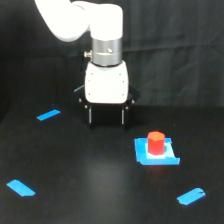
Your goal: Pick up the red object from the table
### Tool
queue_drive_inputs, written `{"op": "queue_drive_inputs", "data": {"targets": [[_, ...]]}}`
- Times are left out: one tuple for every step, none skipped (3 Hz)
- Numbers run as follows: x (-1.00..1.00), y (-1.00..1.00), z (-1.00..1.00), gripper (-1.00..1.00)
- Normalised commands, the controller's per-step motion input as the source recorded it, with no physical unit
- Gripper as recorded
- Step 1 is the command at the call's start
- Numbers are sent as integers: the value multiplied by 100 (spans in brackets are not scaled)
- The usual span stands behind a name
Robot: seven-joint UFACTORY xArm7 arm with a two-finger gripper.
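The red object is a small red-orange cylinder standing upright on a blue square pad, right of centre on the black table. My gripper hangs from the white arm above and to the left of the cylinder, apart from it. Its two dark fingers point down with a wide gap between them and nothing held. The fingertips blend into the dark surface, so their height above the table is unclear.
Blue tape strips lie at the exterior view's left, lower left and lower right. A black curtain backdrop fills the rear behind the arm.
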Motion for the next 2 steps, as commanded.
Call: {"op": "queue_drive_inputs", "data": {"targets": [[96,-65,-15,100],[95,-59,-24,100]]}}
